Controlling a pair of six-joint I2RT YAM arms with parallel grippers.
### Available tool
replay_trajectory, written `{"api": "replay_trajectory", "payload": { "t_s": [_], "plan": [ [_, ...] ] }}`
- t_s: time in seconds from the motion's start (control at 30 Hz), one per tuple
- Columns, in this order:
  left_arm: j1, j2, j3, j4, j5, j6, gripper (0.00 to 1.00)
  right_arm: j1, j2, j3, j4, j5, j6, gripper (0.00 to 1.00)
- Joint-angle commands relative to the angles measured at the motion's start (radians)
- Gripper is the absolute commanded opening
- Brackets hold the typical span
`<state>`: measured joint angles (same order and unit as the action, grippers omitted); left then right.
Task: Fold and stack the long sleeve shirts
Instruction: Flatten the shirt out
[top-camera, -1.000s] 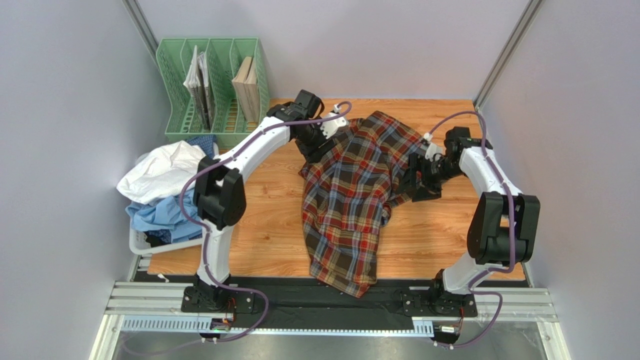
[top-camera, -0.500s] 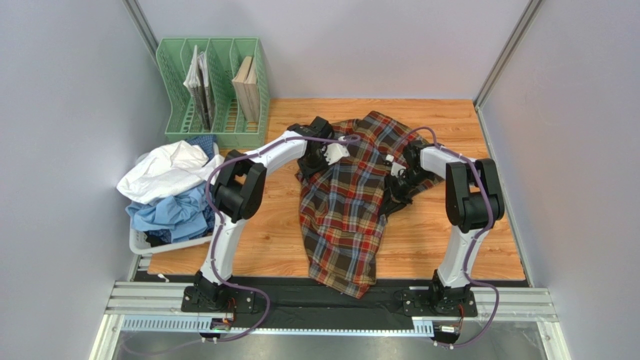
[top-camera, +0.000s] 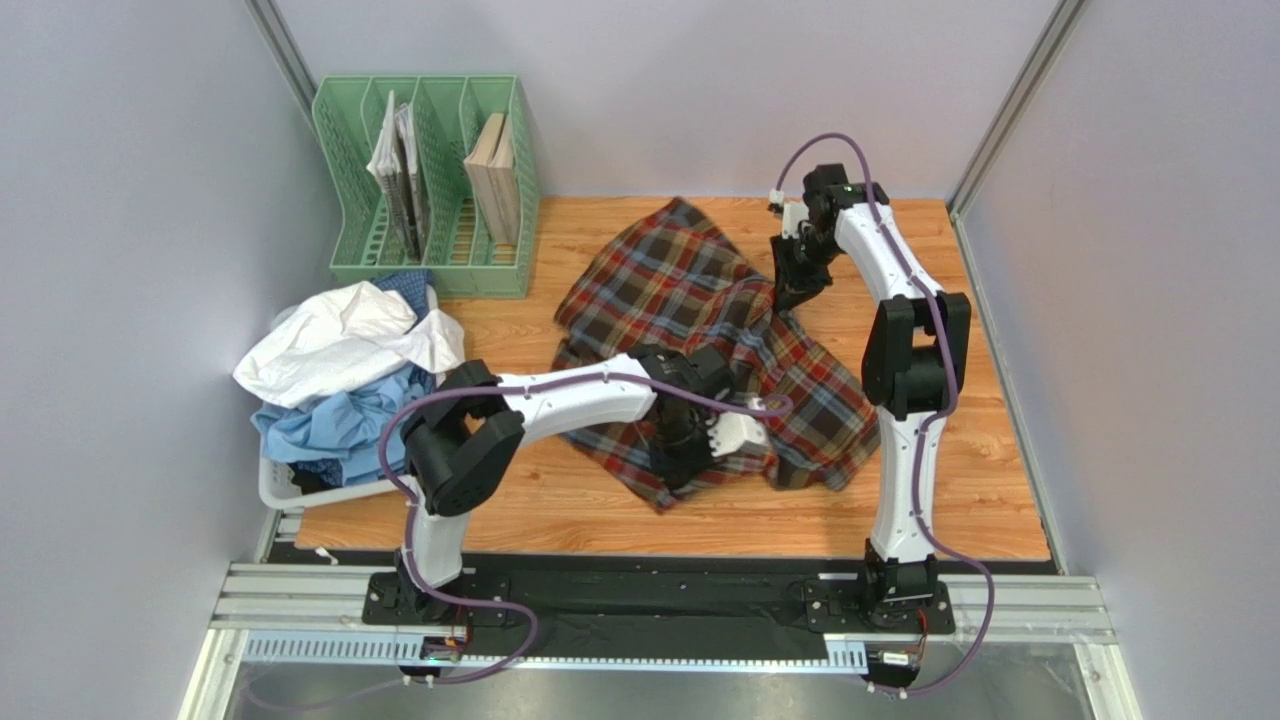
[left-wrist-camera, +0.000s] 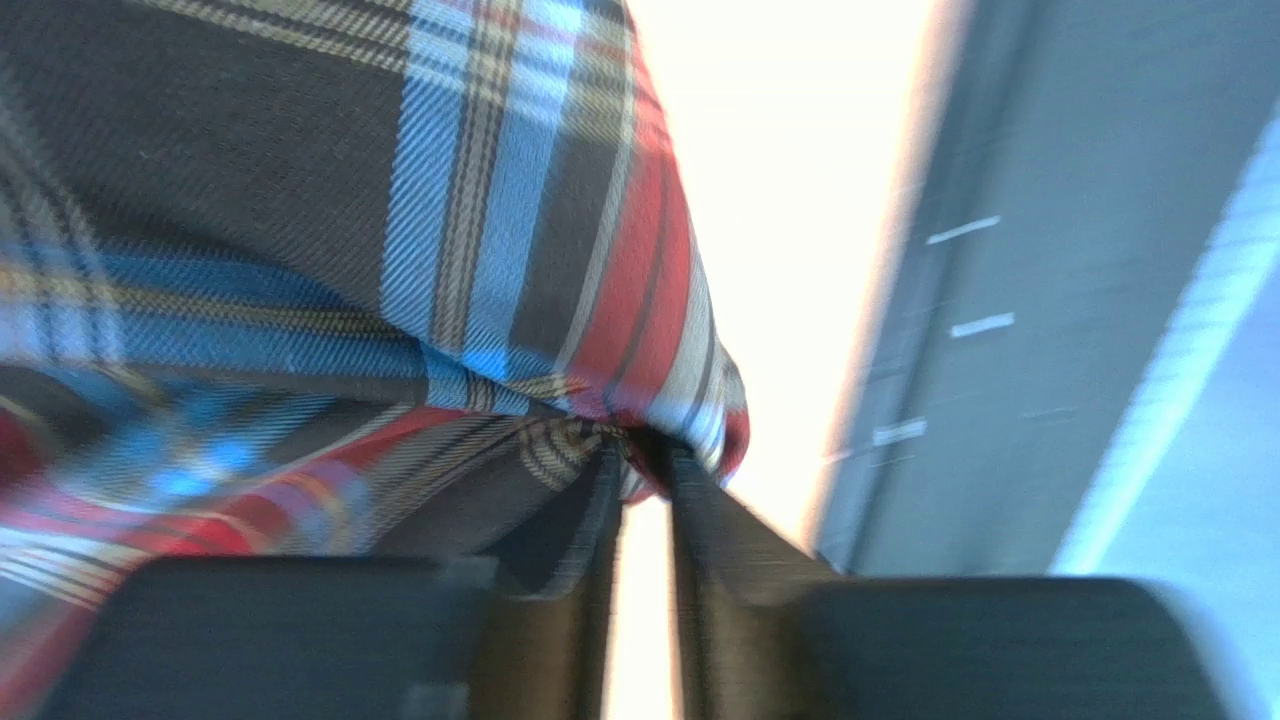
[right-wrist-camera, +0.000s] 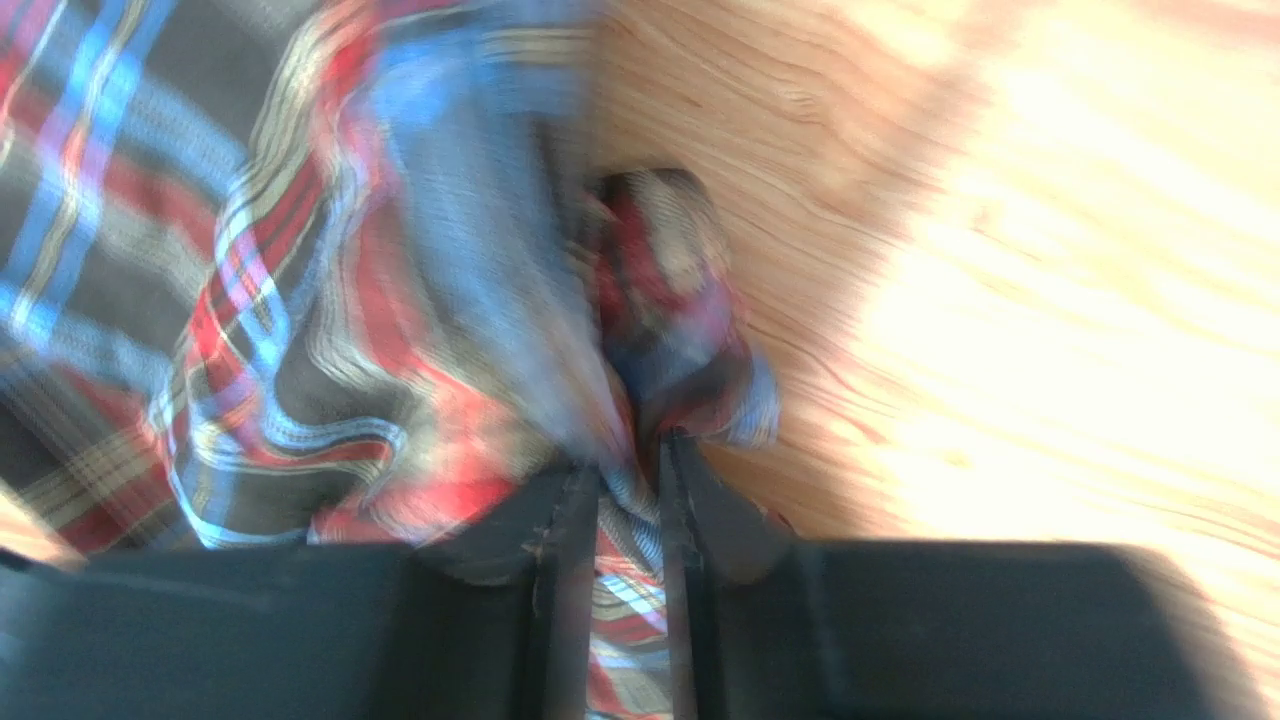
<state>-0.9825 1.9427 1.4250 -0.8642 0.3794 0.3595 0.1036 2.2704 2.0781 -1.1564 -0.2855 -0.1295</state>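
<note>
left gripper (left-wrist-camera: 646, 455) pinching shirt (top-camera: 661, 285), top view centre | right gripper (right-wrist-camera: 628, 458) pinching shirt, upper right | likely to spread it flat for folding

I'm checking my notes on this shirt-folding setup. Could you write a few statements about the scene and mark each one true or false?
1. The left gripper and the right gripper are both shut on the tartan shirt. True.
2. The white shirt lies folded flat in the middle of the table. False: it is crumpled at the left edge, on top of the light blue shirt.
3. A green file rack stands at the far left corner. True.
4. The right gripper holds the tartan shirt nearer the arm bases than the left gripper does. False: the right holds it at the far side, and the left holds it closer to the bases.
</note>
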Motion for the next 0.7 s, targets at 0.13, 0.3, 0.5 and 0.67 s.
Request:
{"api": "replay_trajectory", "payload": {
  "t_s": [0.13, 0.3, 0.5, 0.67],
  "plan": [
    [0.217, -0.171, 0.159, -0.045, 0.057, -0.108, 0.53, -0.042, -0.32, -0.171, -0.016, 0.08, -0.173, 0.59],
    [0.337, -0.047, 0.271, -0.078, -0.106, 0.044, 0.6, -0.053, -0.462, -0.511, 0.037, 0.085, -0.208, 0.87],
    [0.416, 0.11, 0.282, -0.067, -0.232, 0.091, 0.56, -0.071, -0.471, -0.711, 0.099, 0.103, -0.24, 0.82],
    [0.436, 0.125, 0.197, -0.071, -0.254, 0.098, 0.36, -0.09, -0.416, -0.773, 0.184, 0.169, -0.262, 0.8]
  ]
}}
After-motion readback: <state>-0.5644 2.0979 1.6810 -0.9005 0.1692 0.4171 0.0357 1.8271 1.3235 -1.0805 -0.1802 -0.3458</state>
